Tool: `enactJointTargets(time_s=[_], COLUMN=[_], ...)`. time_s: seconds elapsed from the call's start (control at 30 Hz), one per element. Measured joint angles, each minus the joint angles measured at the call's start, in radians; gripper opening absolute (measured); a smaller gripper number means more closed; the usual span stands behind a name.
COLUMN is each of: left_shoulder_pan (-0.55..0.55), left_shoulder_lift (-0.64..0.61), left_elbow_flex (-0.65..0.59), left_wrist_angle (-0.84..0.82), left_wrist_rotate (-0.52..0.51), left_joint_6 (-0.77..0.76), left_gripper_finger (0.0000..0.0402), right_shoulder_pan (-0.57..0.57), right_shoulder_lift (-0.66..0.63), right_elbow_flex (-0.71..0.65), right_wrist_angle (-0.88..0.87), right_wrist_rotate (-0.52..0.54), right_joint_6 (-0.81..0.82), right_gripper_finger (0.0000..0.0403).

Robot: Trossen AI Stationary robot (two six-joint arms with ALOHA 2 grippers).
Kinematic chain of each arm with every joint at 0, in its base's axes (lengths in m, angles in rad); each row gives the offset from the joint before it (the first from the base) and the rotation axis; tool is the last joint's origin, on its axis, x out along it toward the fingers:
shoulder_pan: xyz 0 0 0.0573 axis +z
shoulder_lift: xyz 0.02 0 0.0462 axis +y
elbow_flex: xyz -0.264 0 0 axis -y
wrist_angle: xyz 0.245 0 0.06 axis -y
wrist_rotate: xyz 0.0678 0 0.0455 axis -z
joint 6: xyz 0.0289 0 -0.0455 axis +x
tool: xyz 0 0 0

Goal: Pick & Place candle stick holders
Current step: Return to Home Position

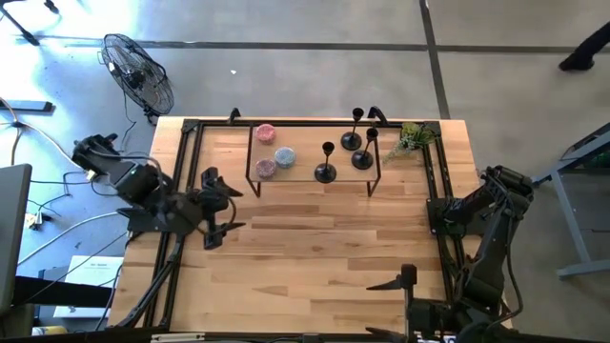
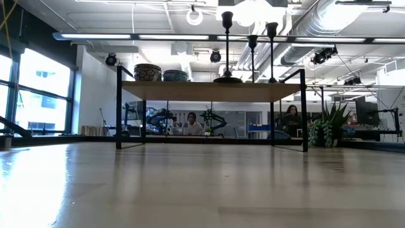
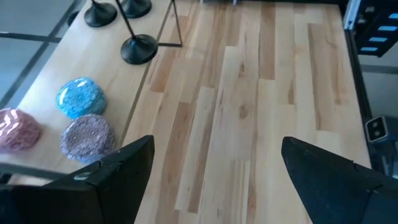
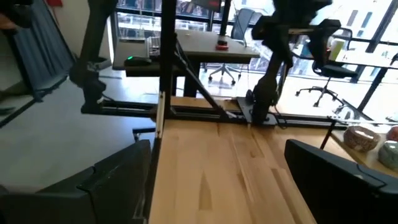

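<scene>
Candle stick holders upright on the shelf at the desk's 12 o'clock, bunched toward 1 o'clock: likely light, rigid, slick and tippy, best pinched low on the stem. Crowded by one another, with three candles at 11 o'clock and a plant at 1 o'clock. Left gripper at 9 o'clock, right gripper at 5 o'clock, fingers spread wide, empty.

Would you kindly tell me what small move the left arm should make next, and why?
Probably draw the left end effector back toward its base. All three candle stick holders and the candles stand on the shelf, both end effectors are open and empty, and the right end effector is tucked near its own base.
</scene>
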Motion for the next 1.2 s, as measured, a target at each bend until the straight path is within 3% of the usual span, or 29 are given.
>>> enactJointTargets(time_s=[0.27, 0.4, 0.5, 0.73, 0.97, 1.1, 1.2], left_shoulder_pan=[-0.095, -0.128, -0.151, -0.194, -0.201, -0.201, -0.201], left_shoulder_lift=[0.000, 0.000, 0.000, 0.001, 0.013, 0.018, 0.016], left_elbow_flex=[0.000, 0.000, 0.000, 0.000, 0.000, 0.000, 0.000], left_wrist_angle=[-0.034, -0.072, -0.101, -0.112, -0.110, -0.100, -0.110], left_wrist_rotate=[-0.090, -0.092, -0.099, -0.130, -0.185, -0.276, -0.329], left_joint_6=[-0.083, -0.148, -0.195, -0.228, -0.235, -0.200, -0.173], left_gripper_finger=[0.0346, 0.0346, 0.0346, 0.0346, 0.0346, 0.0343, 0.0318], right_shoulder_pan=[-0.028, -0.050, -0.060, -0.061, -0.059, -0.038, -0.016], right_shoulder_lift=[-0.002, -0.016, -0.035, -0.038, -0.060, -0.066, -0.086], right_elbow_flex=[0.000, 0.000, 0.000, 0.000, 0.000, 0.000, 0.000], right_wrist_angle=[0.025, 0.088, 0.171, 0.373, 0.399, 0.389, 0.378], right_wrist_rotate=[0.022, -0.163, -0.206, -0.015, -0.068, 0.054, 0.122], right_joint_6=[0.033, -0.027, -0.072, -0.073, -0.243, -0.383, -0.459], right_gripper_finger=[0.0365, 0.0365, 0.0365, 0.0365, 0.0363, 0.0337, 0.0301])
